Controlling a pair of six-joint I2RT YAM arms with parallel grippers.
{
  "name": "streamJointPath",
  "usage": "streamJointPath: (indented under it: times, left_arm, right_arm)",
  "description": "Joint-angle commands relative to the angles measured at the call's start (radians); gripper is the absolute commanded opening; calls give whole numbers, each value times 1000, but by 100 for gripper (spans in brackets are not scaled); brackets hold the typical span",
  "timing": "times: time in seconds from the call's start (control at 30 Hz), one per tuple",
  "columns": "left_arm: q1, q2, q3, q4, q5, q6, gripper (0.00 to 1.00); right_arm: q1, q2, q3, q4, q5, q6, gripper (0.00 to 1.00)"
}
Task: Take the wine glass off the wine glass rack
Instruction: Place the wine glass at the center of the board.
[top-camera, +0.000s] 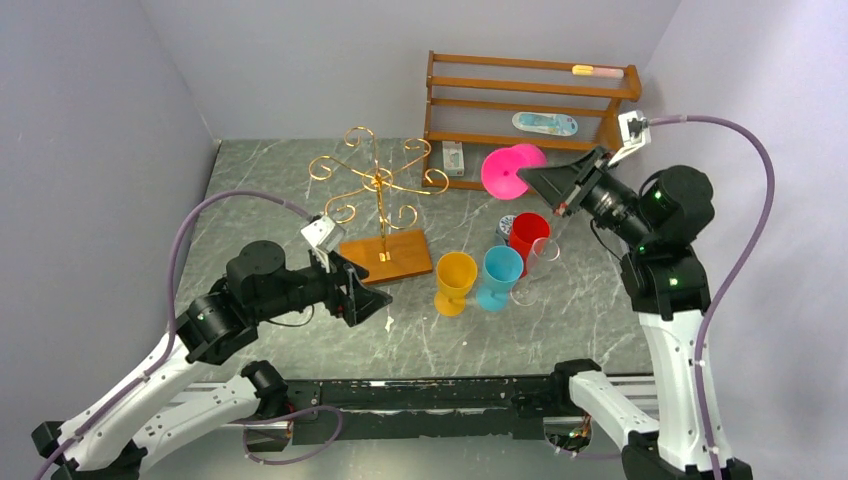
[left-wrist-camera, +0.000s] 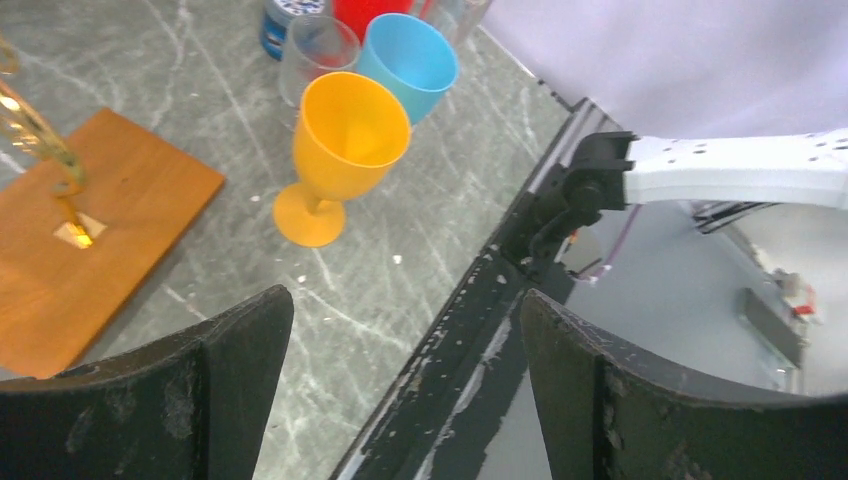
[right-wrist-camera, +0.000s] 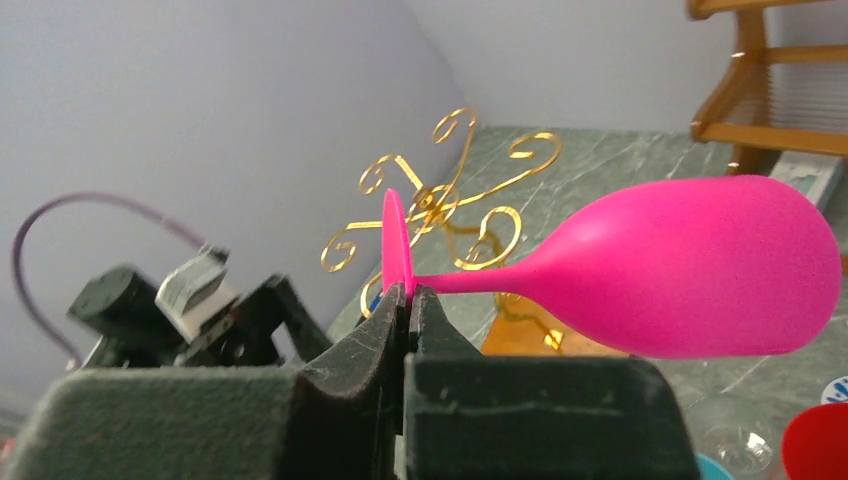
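Right gripper (right-wrist-camera: 408, 300), clamped on the foot of the pink wine glass (right-wrist-camera: 690, 270), holds it sideways in the air, clear of the wine glass rack (top-camera: 378, 185); left gripper (left-wrist-camera: 405, 310) gapes empty. Advisable: turn the glass upright before lowering it onto bare worktop (top-camera: 570, 330).

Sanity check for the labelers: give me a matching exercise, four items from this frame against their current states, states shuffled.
Items:
1. pink wine glass
2. yellow wine glass
3. wine glass rack
4. left gripper

States:
A. open, holding nothing
B. standing upright on the table
C. pinched at its foot by the right gripper, lying sideways in the air
D. no glass hanging on its arms

Pairs: 1-C, 2-B, 3-D, 4-A
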Motion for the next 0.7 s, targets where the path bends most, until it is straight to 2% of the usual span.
streamJointPath:
  times: [0.0, 0.13, 0.23, 0.33, 0.57, 0.67]
  left_arm:
    - [5, 4, -21, 124, 113, -106, 88]
    - [4, -13, -65, 245, 155, -196, 90]
    - [5, -37, -108, 309, 107, -272, 93]
    - [4, -54, -142, 397, 102, -310, 92]
    - [5, 13, -151, 559, 280, -357, 89]
    - [4, 26, -151, 601, 300, -360, 88]
  right_arm:
    - [0, -49, -36, -85, -197, -66, 0]
    - [-1, -120, -107, -69, -351, -48, 0]
    - [0, -181, -174, -42, -406, -20, 0]
    - [-1, -205, -169, -144, -421, -61, 0]
    - [-2, -190, -104, -297, -469, -156, 0]
    - [-2, -185, -109, -298, -478, -138, 0]
